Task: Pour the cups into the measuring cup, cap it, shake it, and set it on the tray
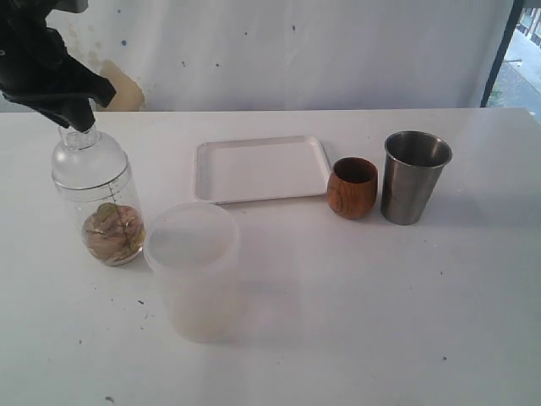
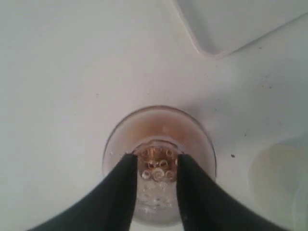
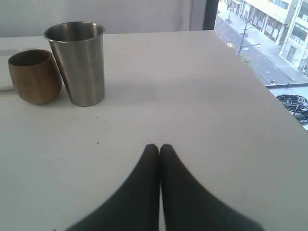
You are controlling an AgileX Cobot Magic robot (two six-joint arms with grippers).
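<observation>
Overhead only: measuring cup (image 2: 159,127) strainer holes (image 2: 157,164)

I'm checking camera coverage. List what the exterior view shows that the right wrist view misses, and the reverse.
Only the exterior view: the measuring cup, lidded, brownish contents inside, the left gripper at its neck, the frosted tub, the whole tray. Only the right wrist view: the right gripper, jaws shut, and buildings outside. Both: the wooden cup beside the steel tumbler on the white table.
</observation>
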